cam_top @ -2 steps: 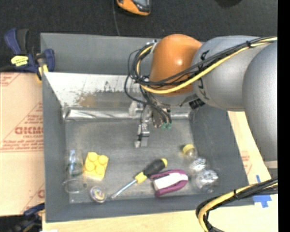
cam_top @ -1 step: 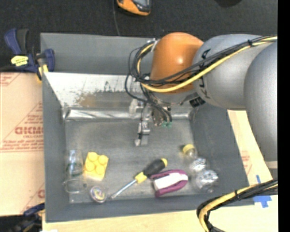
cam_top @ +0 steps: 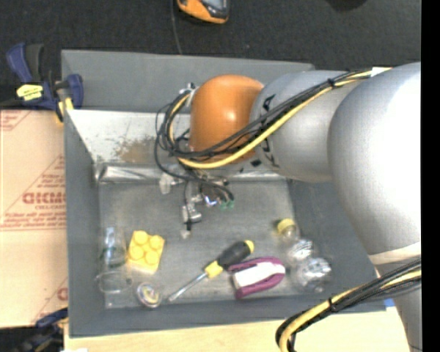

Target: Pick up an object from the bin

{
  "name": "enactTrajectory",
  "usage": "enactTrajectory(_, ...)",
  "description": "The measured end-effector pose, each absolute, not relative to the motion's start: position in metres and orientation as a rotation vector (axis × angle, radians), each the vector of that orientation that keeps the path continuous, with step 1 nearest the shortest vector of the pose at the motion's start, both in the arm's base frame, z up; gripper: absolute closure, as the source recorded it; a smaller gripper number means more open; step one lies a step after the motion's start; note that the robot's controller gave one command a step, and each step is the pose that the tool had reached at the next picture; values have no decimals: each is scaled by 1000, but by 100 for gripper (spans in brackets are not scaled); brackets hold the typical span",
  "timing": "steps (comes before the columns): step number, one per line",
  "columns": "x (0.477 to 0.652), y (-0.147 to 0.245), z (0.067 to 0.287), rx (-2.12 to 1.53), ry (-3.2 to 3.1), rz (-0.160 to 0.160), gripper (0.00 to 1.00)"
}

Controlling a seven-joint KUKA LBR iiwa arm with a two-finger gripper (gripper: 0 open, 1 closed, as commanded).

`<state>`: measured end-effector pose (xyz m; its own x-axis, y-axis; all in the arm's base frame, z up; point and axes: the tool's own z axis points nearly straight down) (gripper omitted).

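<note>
My gripper [cam_top: 193,210] hangs below the arm's wrist over the upper middle of the bin floor, with bare floor beneath it. A yellow studded brick [cam_top: 145,251] lies below and to its left. A screwdriver [cam_top: 213,268] with a black and yellow handle lies slanted below it, tip pointing lower left. A small thing with a yellow cap [cam_top: 284,228] sits to the right. None of them touches the gripper.
A purple and white object [cam_top: 257,276] lies next to the screwdriver handle. Clear plastic pieces [cam_top: 308,264] rest at the right, a clear item [cam_top: 111,249] at the left, and a small round metal thing [cam_top: 148,295] near the front wall. The arm covers the bin's upper right.
</note>
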<state>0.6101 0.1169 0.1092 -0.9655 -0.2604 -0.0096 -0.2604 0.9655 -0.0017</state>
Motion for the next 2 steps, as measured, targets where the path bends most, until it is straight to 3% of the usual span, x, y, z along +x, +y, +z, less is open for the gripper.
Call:
enactTrajectory(1,584,171,125,-568,3085,2,0)
enactTrajectory(2,559,199,113,-1173,2909,1,0)
